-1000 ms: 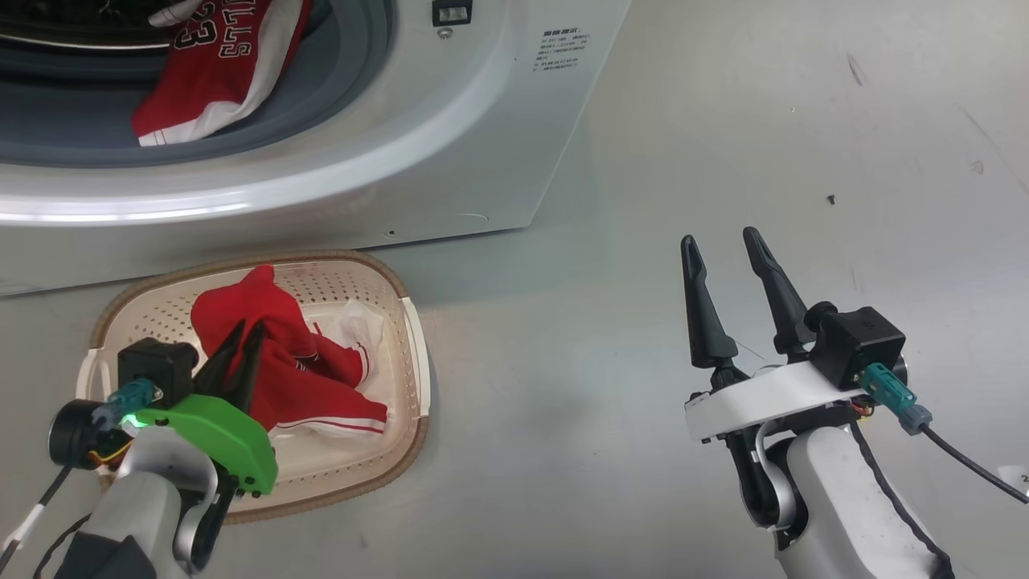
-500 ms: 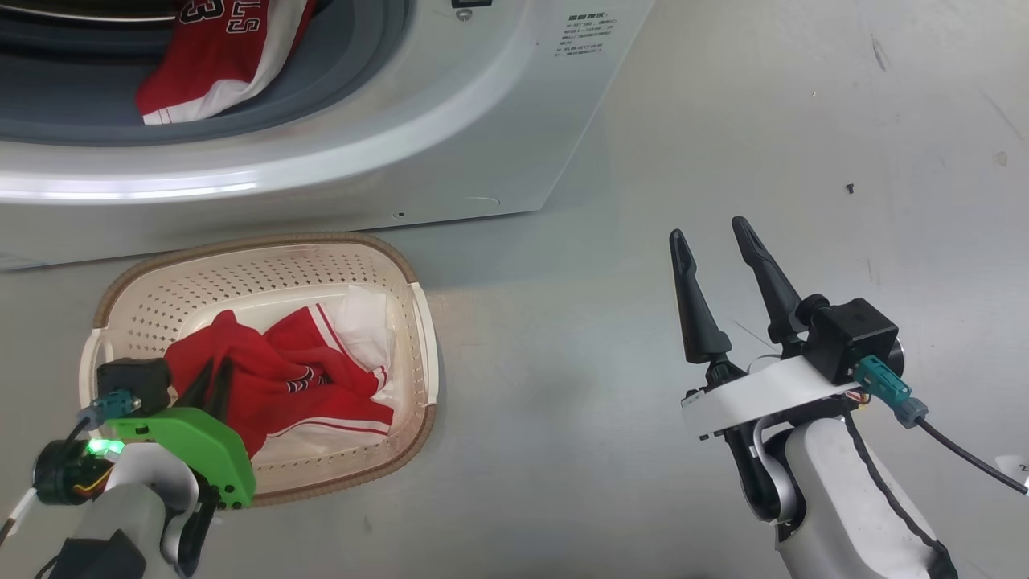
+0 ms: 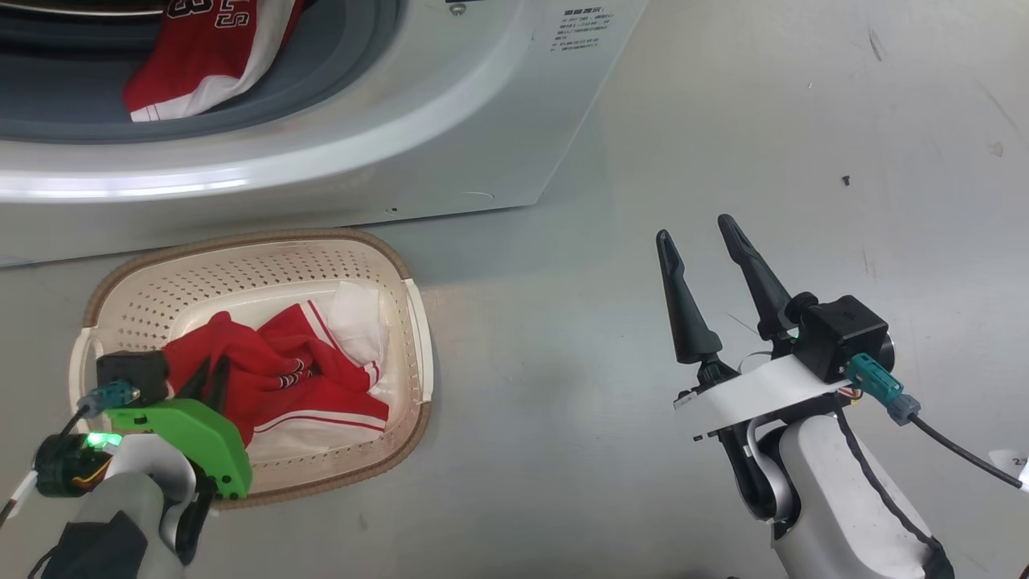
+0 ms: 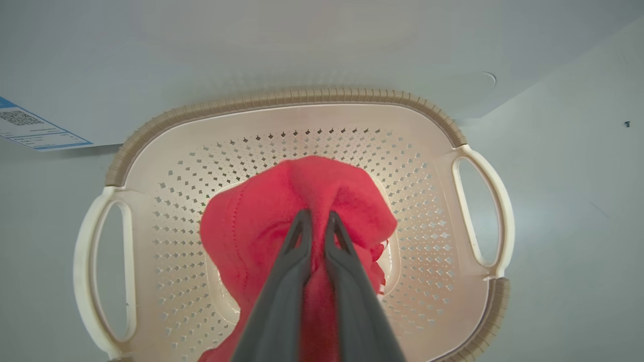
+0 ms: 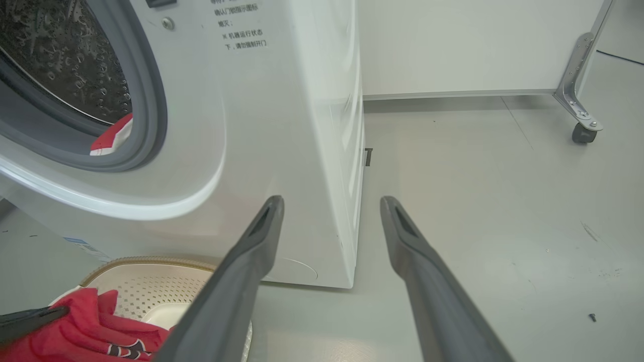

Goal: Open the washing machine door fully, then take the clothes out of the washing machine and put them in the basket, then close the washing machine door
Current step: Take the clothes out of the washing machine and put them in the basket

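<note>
Left gripper [image 3: 211, 376] comes first: its two dark fingers are clenched on a raised fold of the red jersey [image 3: 297, 386]. In the left wrist view the left gripper [image 4: 317, 216] has red cloth bunched around both tips. The rest of that red heap lies inside the one basket [image 3: 241, 240], and whether it is one garment or more cannot be told. One white cloth [image 3: 354, 318] lies beside the red, against the basket's right wall. The basket is cream with perforated sides, a brown rim and two side handles [image 4: 482, 211], and it stands on the grey floor [image 3: 563, 402] just in front of the washing machine [image 3: 450, 121]. One blue-edged sticker [image 4: 30, 125] sits low on the machine's front.

Further up, the machine's round opening shows a grey gasket [image 3: 338, 56]. A second jersey [image 3: 193, 56], red with white trim and white lettering cut off by the frame edge, hangs from the drum over that gasket.

On the right, the right gripper [image 3: 693, 229] hovers above bare floor, well apart from the basket and the machine. Its two fingers are spread wide with nothing between them, and the right wrist view shows the right gripper [image 5: 332, 201] the same way. One small dark screw [image 3: 846, 181] lies on the floor beyond it, and one caster [image 5: 583, 134] of a metal frame stands at the far right
</note>
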`<state>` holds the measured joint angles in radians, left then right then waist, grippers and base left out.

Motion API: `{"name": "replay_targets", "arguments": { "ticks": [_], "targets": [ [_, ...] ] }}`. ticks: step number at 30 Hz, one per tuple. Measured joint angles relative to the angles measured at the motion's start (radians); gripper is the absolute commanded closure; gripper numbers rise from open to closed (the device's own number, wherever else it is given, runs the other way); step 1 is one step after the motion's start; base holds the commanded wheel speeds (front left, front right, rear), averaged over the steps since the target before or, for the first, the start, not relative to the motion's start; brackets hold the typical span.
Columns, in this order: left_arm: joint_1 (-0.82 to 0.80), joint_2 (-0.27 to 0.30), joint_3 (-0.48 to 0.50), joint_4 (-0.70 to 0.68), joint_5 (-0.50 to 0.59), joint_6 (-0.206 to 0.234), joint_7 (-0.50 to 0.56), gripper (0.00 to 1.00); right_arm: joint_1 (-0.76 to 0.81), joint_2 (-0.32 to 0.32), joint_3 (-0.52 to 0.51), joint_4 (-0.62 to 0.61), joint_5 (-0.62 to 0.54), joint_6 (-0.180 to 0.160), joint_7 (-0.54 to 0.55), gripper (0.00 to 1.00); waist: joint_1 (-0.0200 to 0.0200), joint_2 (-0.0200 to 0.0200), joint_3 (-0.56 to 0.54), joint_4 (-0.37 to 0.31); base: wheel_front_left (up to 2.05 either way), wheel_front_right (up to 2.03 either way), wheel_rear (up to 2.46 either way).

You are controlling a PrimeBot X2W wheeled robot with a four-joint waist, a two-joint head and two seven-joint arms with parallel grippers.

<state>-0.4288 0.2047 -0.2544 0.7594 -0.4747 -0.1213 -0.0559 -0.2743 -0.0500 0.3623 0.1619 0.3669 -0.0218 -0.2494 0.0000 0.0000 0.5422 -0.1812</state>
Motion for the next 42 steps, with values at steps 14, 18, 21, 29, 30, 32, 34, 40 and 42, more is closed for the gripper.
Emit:
{"name": "replay_targets", "arguments": {
  "ticks": [14,18,21,29,30,32,34,40,42],
  "targets": [
    [-0.042,-0.017,-0.053,0.077,0.017,0.0,-0.052,0.0,-0.004,0.0,0.002,0.001,0.001,-0.007,0.0,0.0,0.0,0.0,0.002,-0.008,0.0,0.0,0.0],
    [-0.058,-0.019,-0.059,0.097,0.015,0.0,-0.066,0.0,-0.005,0.0,0.002,0.002,0.002,-0.007,0.0,0.0,0.0,0.0,-0.001,-0.008,0.0,0.0,0.0],
    [-0.059,-0.024,-0.067,0.115,0.015,0.0,-0.083,0.0,-0.005,0.0,-0.002,0.009,0.002,-0.008,0.0,0.0,0.0,0.0,-0.01,-0.005,0.0,0.0,0.0],
    [-0.059,-0.052,-0.094,0.12,-0.002,0.0,-0.147,0.0,-0.005,0.0,-0.019,0.019,0.002,-0.007,0.0,0.0,0.0,0.0,-0.053,0.014,0.0,0.0,0.0],
    [-0.059,-0.056,-0.096,0.117,-0.004,-0.002,-0.153,0.0,-0.005,0.0,-0.023,0.021,0.002,-0.007,0.0,0.0,0.0,0.0,-0.06,0.018,0.0,0.0,0.0],
    [-0.059,-0.058,-0.097,0.115,-0.009,-0.006,-0.165,0.0,-0.005,0.0,-0.029,0.026,0.002,-0.007,0.0,0.0,0.0,0.0,-0.076,0.027,0.0,0.0,0.0],
    [-0.059,-0.058,-0.1,0.108,-0.011,-0.007,-0.171,0.0,-0.005,0.0,-0.034,0.031,0.002,-0.007,0.0,0.0,0.0,0.0,-0.092,0.036,0.0,0.0,0.0],
    [-0.059,-0.063,-0.12,0.076,-0.012,-0.007,-0.184,0.0,-0.001,0.0,-0.058,0.049,0.002,-0.006,0.0,0.0,0.0,0.0,-0.145,0.072,0.0,0.0,0.0],
    [-0.058,-0.063,-0.125,0.064,-0.015,-0.007,-0.184,0.0,0.005,0.0,-0.067,0.053,0.002,0.0,0.0,0.0,0.0,0.0001,-0.163,0.085,0.0,0.0,0.0]
  ]
}}
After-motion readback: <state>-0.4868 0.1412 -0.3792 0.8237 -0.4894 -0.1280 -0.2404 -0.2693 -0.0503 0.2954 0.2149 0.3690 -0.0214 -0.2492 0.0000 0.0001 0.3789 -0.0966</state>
